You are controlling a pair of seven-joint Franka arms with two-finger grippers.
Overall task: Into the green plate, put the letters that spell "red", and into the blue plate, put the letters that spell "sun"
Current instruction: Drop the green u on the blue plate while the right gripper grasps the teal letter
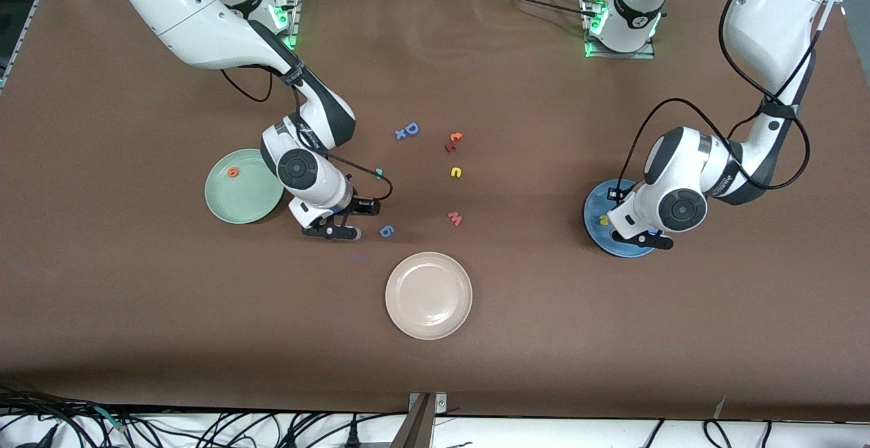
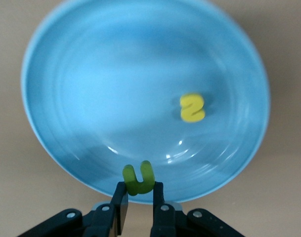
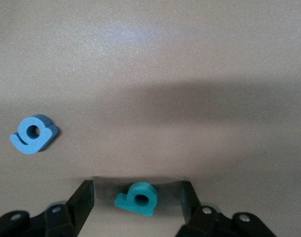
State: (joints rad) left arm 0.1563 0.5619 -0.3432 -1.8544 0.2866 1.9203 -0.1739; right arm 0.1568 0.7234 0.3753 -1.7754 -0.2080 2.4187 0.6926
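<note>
My left gripper [image 2: 139, 186] [image 1: 642, 238] is shut on the green arch-shaped letter [image 2: 138, 177] and holds it over the rim of the blue plate [image 2: 115, 89] [image 1: 598, 238]. The yellow "s" [image 2: 192, 107] [image 1: 603, 219] lies in that plate. My right gripper [image 3: 136, 186] [image 1: 333, 229] stands open low over the table beside the green plate [image 1: 248, 196]. The teal "d" [image 3: 137, 198] lies flat between its fingers, with a gap on each side. The orange "e" [image 1: 233, 173] rests in the green plate. The small teal "r" [image 1: 379, 172] and the yellow arch letter [image 1: 456, 173] lie mid-table.
A blue "g"-like letter [image 3: 33, 134] [image 1: 387, 231] lies close to the right gripper. A pink "w" [image 1: 455, 217], a red-orange pair [image 1: 453, 141] and a big blue "D" [image 1: 408, 130] are mid-table. A cream plate [image 1: 429, 295] sits nearer the camera.
</note>
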